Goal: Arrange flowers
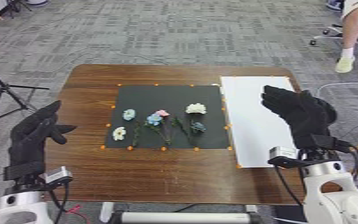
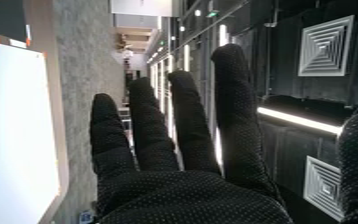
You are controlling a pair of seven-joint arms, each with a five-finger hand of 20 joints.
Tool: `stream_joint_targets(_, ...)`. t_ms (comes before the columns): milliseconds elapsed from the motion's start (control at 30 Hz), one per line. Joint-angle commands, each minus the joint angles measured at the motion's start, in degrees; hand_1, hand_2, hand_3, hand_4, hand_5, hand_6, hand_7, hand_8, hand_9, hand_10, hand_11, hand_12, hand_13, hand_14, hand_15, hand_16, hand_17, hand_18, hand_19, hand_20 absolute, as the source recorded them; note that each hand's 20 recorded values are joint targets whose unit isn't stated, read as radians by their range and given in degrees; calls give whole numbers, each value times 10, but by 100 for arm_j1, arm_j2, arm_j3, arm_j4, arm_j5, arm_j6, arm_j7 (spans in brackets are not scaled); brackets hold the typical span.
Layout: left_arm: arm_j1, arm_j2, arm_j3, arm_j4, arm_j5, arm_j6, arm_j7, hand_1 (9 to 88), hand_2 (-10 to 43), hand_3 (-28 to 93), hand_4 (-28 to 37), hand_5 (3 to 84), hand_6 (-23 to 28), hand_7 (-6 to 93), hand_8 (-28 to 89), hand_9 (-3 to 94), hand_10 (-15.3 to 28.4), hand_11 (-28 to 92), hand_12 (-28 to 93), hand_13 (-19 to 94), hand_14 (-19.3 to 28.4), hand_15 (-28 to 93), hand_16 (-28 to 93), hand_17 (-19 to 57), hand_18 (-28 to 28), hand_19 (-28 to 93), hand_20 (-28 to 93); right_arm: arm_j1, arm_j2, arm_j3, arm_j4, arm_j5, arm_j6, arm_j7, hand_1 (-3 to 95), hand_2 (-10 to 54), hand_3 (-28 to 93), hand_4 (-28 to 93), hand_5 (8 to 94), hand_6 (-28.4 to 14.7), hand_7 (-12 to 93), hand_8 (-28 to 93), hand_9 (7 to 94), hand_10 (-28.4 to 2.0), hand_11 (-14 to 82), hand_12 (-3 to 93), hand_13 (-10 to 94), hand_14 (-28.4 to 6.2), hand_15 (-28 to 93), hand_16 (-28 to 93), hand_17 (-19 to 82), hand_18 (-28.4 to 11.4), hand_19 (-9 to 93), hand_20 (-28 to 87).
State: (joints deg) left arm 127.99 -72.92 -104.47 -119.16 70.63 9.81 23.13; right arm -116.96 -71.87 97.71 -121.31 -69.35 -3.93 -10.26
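In the head view my left hand (image 1: 35, 131) is at the table's left side, closed. My right hand (image 1: 295, 109) is over the right edge of the white sheet (image 1: 254, 120), its fingers straight; in the right wrist view the hand (image 2: 189, 197) is open and holds nothing. On the dark mat (image 1: 149, 95) lie a white flower (image 1: 196, 108), a pink flower (image 1: 162, 113), a blue flower (image 1: 154, 119), a dark blue flower (image 1: 198, 127), a pale blue flower head (image 1: 129, 114), another white flower (image 1: 119, 133) and green stems (image 1: 136, 134).
Orange markers (image 1: 166, 148) line the mat and sheet on the brown table (image 1: 158, 175). A black tripod (image 1: 5, 86) stands beyond the table's left side.
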Motion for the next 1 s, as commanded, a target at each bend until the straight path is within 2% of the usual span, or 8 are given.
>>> stream_joint_targets(33,10,-28,-45,-11,-43,-53,-12,289,-9,699,-247,491,22,113,-71,712,164,614,222,553,189,366,23,71,145,129,232,2,32,-108,-11,51,327,-75,53,76,667,-156,511,13,78,-72,499,-135,65,130,335,-163,94,225,143,-194,120,254)
stream_joint_targets(233,23,-121,-22,4,-100,15,43,290,-6,698,-247,524,23,119,-71,725,163,691,251,567,195,330,17,88,138,111,220,39,17,-135,27,247,246,-44,59,75,677,-163,279,1,63,-74,826,-134,154,177,557,-143,184,187,194,-191,121,262)
stream_joint_targets(433,-76,-27,-40,90,131,73,115,286,-8,709,-247,544,22,124,-72,686,171,570,219,521,192,198,8,99,100,31,188,151,88,-177,15,-211,263,-218,74,51,690,-152,666,30,131,-87,515,-140,67,134,259,-158,66,204,58,-154,87,208)
stream_joint_targets(633,-186,4,-151,116,370,416,249,410,-95,646,-186,437,22,163,-86,301,92,143,86,229,85,50,-10,97,72,37,194,124,6,-22,-17,510,77,-1,123,45,743,-142,549,15,115,-86,456,-145,57,130,283,-157,62,222,105,-161,84,189)
stream_joint_targets(700,-215,19,-191,129,233,382,219,418,-95,640,-188,400,17,162,-90,268,83,123,78,220,81,46,-11,97,70,36,195,97,-35,45,-29,637,-59,16,110,57,726,-143,553,6,105,-76,511,-148,68,135,347,-164,91,222,133,-180,90,208)
stream_joint_targets(800,-115,11,-192,100,-350,189,255,357,-94,667,-195,408,13,146,-92,356,107,139,75,309,123,81,-6,99,77,28,190,-22,-86,92,-90,557,-83,29,105,63,710,-141,560,3,103,-72,528,-148,70,139,373,-165,107,221,144,-189,105,228)
stream_joint_targets(933,-53,-124,-249,101,-322,188,186,273,-26,703,-259,464,17,123,-80,458,133,159,84,363,151,104,-6,92,98,45,176,-71,-178,84,-126,824,-116,95,99,64,708,-136,564,2,101,-71,531,-147,70,140,372,-165,109,220,144,-190,108,237)
stream_joint_targets(1000,-63,-142,-194,90,-485,390,162,265,-9,707,-273,496,20,127,-80,509,142,177,90,392,163,116,1,88,106,54,178,22,-168,-11,-106,1131,-17,94,100,66,704,-136,567,2,101,-71,533,-148,71,141,376,-165,112,220,144,-191,110,240)
